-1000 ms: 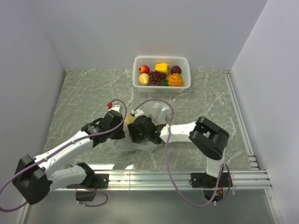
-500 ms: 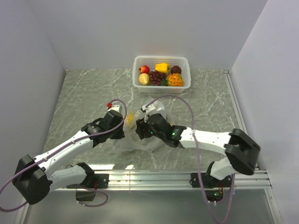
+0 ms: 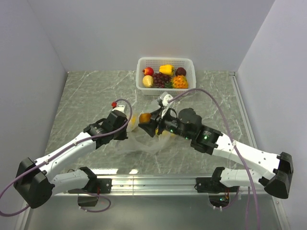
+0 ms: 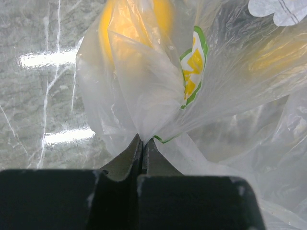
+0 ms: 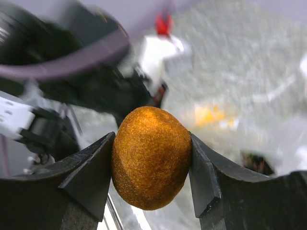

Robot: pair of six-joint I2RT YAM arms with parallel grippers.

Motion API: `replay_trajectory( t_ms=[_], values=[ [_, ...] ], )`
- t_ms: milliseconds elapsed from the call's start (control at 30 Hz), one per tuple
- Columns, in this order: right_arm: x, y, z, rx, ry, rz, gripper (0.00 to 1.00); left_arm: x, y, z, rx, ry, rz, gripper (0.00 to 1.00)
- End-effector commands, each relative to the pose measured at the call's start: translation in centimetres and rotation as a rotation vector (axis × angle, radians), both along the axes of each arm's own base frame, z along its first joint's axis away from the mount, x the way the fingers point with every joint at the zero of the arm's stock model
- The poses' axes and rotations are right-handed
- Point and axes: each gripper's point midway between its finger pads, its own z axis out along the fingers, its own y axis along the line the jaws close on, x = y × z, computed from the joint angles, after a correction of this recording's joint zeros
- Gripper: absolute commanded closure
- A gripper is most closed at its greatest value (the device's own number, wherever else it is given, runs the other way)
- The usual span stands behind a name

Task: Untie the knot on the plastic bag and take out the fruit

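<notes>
The left wrist view shows what the top view hides. The left claw [image 4: 142, 146] has its two fingers pressed together with no gap, and a gathered fold of the plastic bag [image 4: 144, 96] is pinched between the tips. Just beyond this claw, two yellow fruits show through the clear film. One [image 4: 134, 21] is straight ahead of the tips and the other [image 4: 276, 55] is further to the right. Both are blurred by the plastic. A printed mark [image 4: 194, 72] in yellow and green lies on the bag between them.

The right wrist view shows the right claw [image 5: 151, 165] gripping one brown fruit [image 5: 151, 158]. The fruit is oval with rough skin and has a finger on each side, so the claw stands partly wide. Behind the fruit this view is blurred. The dark left arm [image 5: 72, 62] is there, but I cannot tell its details.

In the top view the two claws are near each other and tip points toward tip. The bag lies crumpled on the table [image 3: 86, 96] under and between them. Here the brown fruit is only a small patch by the right claw's tips.

Only the top view shows the white basket [image 3: 165, 60], well beyond the right claw. I count six fruits in it:
- one red
- two yellow
- one purple grape bunch
- one dark round one
- one orange knobbly one
</notes>
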Motion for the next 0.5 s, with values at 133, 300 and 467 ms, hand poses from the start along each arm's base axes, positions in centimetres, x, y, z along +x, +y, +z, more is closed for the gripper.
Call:
replay_trajectory(
  t_ms=[133,300,467],
  values=[
    [4.3,-2.7,10.9,0.162,-0.190,-0.103,1.00,0.4,-0.4,0.2,-0.009,-0.027,-0.028,0.99],
    [14.9,-9.2,12.0,0.178,-0.154,-0.505,1.00,0.6,-0.1,0.5,-0.003,-0.045,-0.025,0.99],
    [26.4,-14.8,7.7,0.160,-0.034,-0.761,1.00,0.7,0.1,0.6,-0.019,-0.047,-0.021,0.99]
  ],
)
